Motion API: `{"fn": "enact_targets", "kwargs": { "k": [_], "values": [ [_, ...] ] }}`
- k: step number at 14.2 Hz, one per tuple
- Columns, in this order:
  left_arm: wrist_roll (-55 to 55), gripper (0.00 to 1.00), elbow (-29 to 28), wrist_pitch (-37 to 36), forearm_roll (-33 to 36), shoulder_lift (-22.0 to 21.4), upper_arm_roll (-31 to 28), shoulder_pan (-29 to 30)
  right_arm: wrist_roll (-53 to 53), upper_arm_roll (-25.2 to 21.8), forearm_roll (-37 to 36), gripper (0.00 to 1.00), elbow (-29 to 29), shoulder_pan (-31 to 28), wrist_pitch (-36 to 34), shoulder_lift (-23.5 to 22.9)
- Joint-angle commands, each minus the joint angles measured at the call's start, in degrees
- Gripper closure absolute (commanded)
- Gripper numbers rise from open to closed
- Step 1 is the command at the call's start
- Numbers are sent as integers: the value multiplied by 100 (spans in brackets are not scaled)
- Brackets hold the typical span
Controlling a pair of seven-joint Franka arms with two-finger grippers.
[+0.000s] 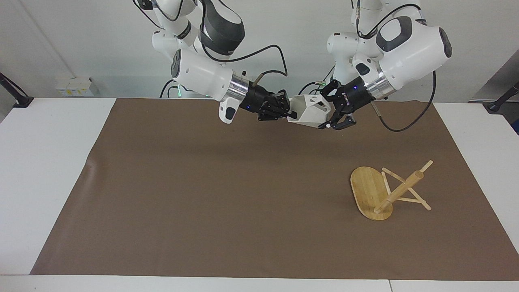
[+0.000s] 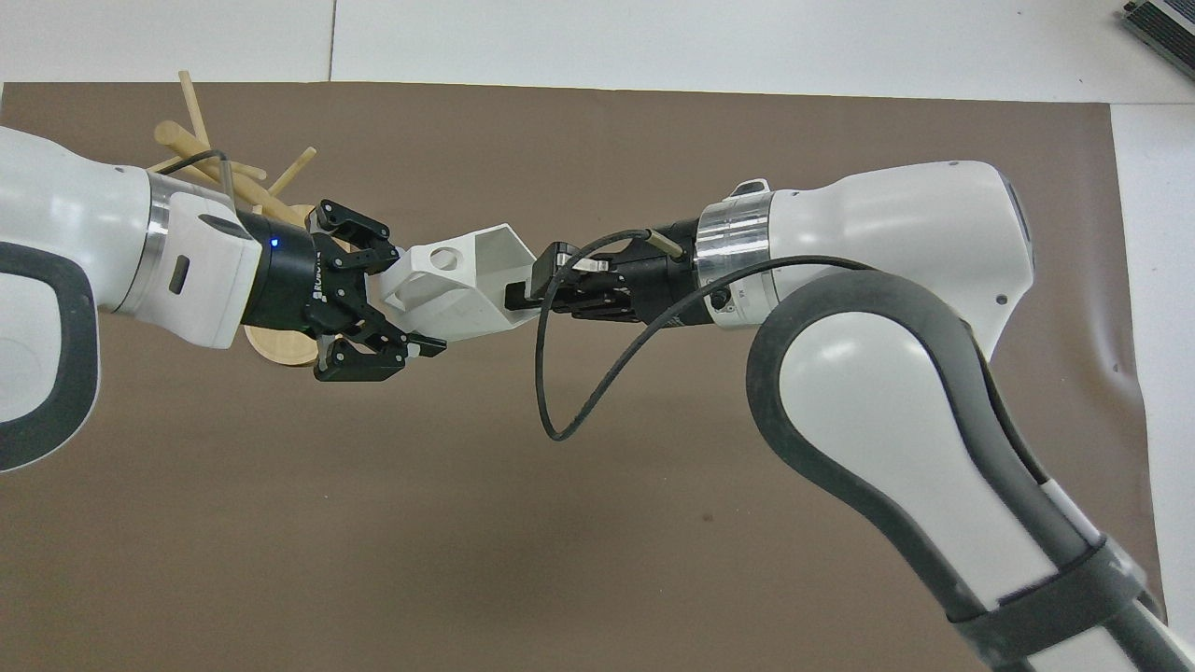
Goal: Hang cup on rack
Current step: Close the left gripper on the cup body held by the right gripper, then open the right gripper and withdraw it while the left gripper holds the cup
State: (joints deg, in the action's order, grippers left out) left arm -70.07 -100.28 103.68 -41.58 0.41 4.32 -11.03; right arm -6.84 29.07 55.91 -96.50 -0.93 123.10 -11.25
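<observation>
The faceted white cup (image 1: pixel 310 111) hangs in the air over the brown mat (image 1: pixel 202 194), at about the 12 o'clock edge of the mat in the facing view, gripped from one end. The right gripper (image 1: pixel 288 114) comes in from the 9 o'clock side of that view and is clamped tight on the cup's rim wall, its black fingers closed to a narrow pinch. The left gripper (image 1: pixel 329 115) comes in from the 3 o'clock side, and its fingers are closing around the cup's handle end, not yet closed on the blocky handle. In the overhead view the same handover shows the other way round: the left gripper (image 2: pixel 411 303) at 9 o'clock of the cup (image 2: pixel 462 289), the right gripper (image 2: pixel 523 294) at 3 o'clock, the handle's round hole facing up beside the left fingers (image 2: pixel 422 347). The cup lies tilted on its side between the two, mouth toward the right gripper.

The bamboo rack (image 1: pixel 385 190) stands upright on the mat toward the left arm's end of the table, at about 4 o'clock from the cup in the facing view and well apart from it. Its oval base (image 1: pixel 367 190) lies flat on the mat, its post (image 1: pixel 399 190) stands up, and thin pegs (image 1: pixel 407 199) stick out from the post. In the overhead view the rack (image 2: pixel 201 140) is partly hidden under the left arm.
</observation>
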Motion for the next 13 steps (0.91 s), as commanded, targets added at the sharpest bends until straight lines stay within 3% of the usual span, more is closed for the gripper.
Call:
{"fn": "enact_targets", "kwargs": {
  "k": [1, 5, 7, 9, 10, 13],
  "values": [
    [266, 100, -115, -6, -70, -137, -54, -57, -80, 63, 157, 100, -70, -21, 117, 44],
    [284, 100, -141, -6, -70, -155, -63, -57, -63, 63, 157, 100, -70, -21, 117, 44],
    [336, 100, -150, -6, -70, -164, -63, -48, -36, 63, 157, 62, -70, -30, 100, 44],
    [363, 100, -150, -14, -70, -164, -63, -31, -54, 63, 157, 42, -79, -30, 100, 44],
    [441, 100, -159, -14, -70, -164, -63, -31, -45, 55, 157, 3, -79, -30, 109, 44],
    [643, 100, -168, -6, -44, -172, -80, 4, -54, 55, 148, 0, -70, -30, 117, 44]
  ]
}}
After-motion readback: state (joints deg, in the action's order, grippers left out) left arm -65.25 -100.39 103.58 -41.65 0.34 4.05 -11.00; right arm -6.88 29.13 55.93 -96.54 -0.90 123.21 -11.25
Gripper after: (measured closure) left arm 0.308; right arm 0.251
